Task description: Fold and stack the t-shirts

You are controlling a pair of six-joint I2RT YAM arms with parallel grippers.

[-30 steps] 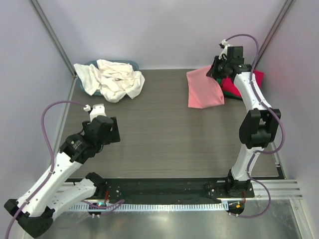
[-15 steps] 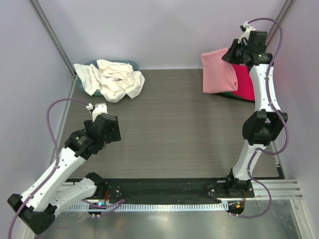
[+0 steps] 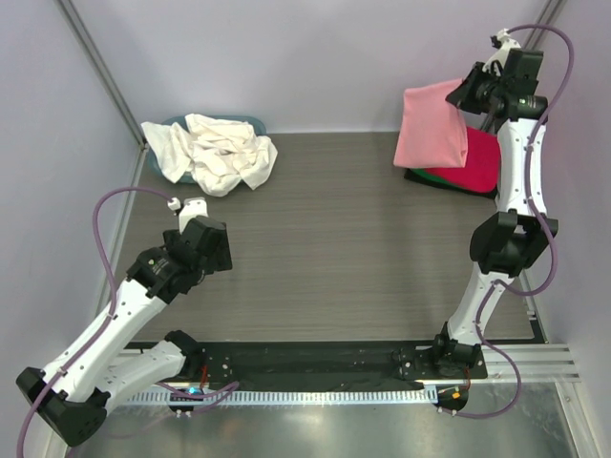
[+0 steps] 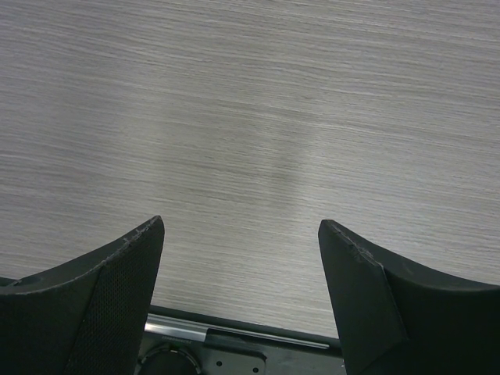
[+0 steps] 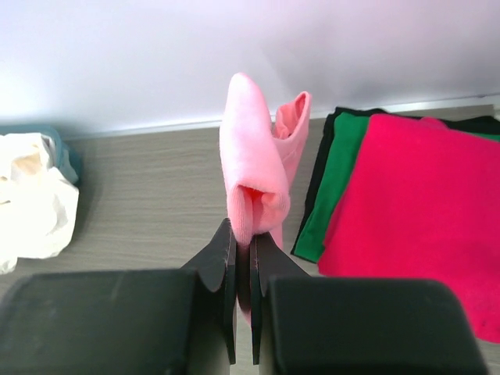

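Observation:
My right gripper (image 3: 470,93) is shut on the folded salmon pink t-shirt (image 3: 431,124) and holds it in the air at the far right, over the left edge of the stack. In the right wrist view the pink shirt (image 5: 251,164) hangs from my closed fingers (image 5: 221,254). The stack has a magenta red shirt (image 3: 470,162) on top, also seen in the right wrist view (image 5: 422,203), over a green one (image 5: 328,195) and a black one (image 5: 320,180). Cream white shirts (image 3: 215,151) lie crumpled at the far left. My left gripper (image 4: 242,234) is open and empty above bare table.
A teal-blue tub (image 3: 250,123) sits under the cream white pile at the back left, also at the left edge of the right wrist view (image 5: 66,152). The wood-grain table (image 3: 325,248) ends at a black rail (image 3: 315,358) near the arm bases. Walls close in on both sides.
My right gripper has lifted the pink shirt off the table and carried it up and to the right, over the stack. The left arm has barely moved.

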